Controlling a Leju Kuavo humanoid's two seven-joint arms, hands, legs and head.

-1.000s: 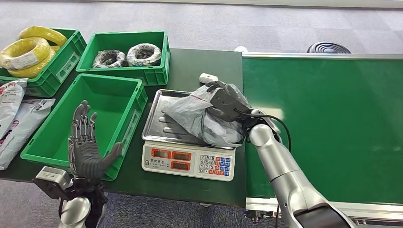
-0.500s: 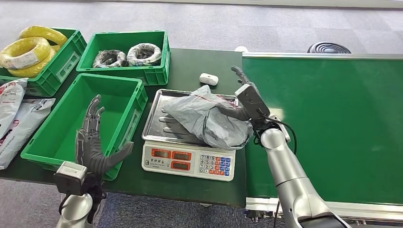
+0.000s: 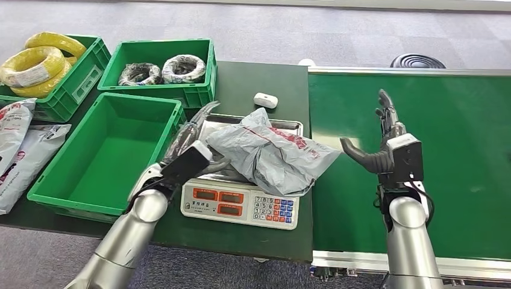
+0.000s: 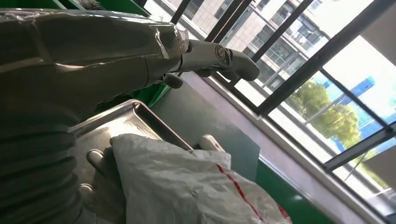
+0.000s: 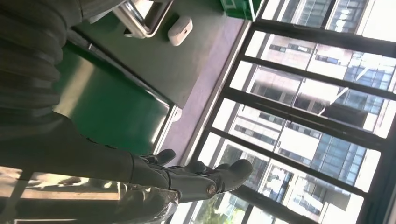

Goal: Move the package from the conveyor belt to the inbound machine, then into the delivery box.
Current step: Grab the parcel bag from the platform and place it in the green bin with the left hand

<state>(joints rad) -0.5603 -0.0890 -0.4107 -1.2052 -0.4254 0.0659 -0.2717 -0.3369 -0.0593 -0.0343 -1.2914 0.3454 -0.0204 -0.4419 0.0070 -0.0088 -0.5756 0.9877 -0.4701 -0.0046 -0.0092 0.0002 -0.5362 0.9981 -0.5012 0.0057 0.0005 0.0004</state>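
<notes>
Fingers spread, right robot hand (image 3: 388, 150) hovers empty; left robot hand (image 3: 190, 153), open, beside package (image 3: 271, 153).

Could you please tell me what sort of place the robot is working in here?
Probably a parcel-sorting or warehouse station: a green conveyor belt, a weighing scale holding a grey package, and green bins on the table.

The package (image 3: 271, 153) hides much of the scale's tray (image 3: 211, 129) (its right side especially).
</notes>
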